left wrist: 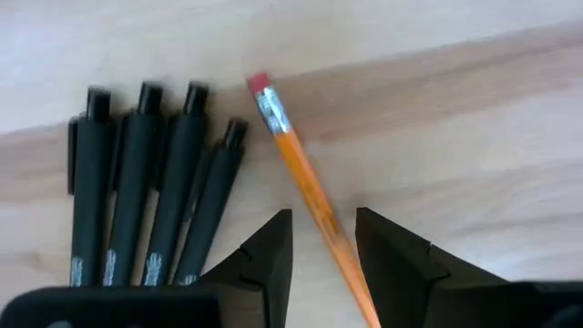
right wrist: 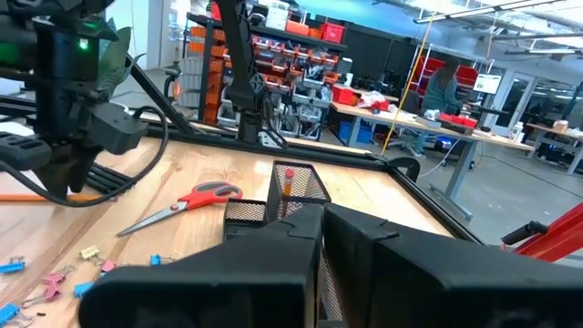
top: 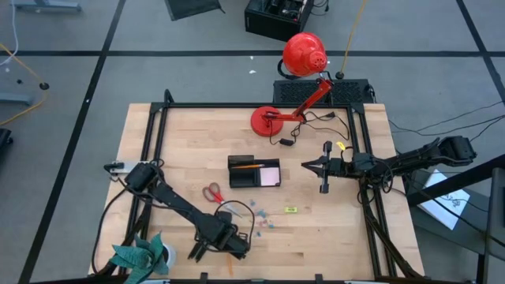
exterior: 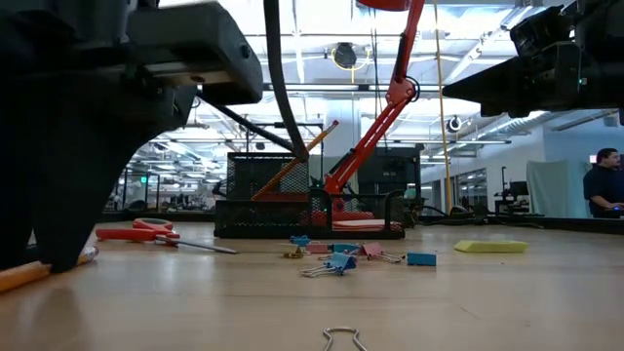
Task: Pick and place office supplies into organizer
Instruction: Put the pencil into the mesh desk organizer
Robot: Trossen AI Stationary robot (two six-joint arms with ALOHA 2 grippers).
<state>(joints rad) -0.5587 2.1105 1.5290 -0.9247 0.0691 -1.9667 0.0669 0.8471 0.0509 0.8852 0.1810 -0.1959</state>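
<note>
A: Left gripper low over bench, near the front edge. Fingers apart, straddling orange pencil; nothing clamped yet. Probably lined up for a pinch across the shaft.

B: Noted. Four dark pens side by side just beside the pencil, untouched. Left arm stretched forward and bent down, wrist tipped toward the wood.

A: Right gripper hung above the bench just beside organizer, fingers together, empty. Likely waiting.

B: Organizer mid-bench, another pencil already leaning inside. Red-handled scissors flat between organizer and left gripper; binder clips scattered nearby.
</note>
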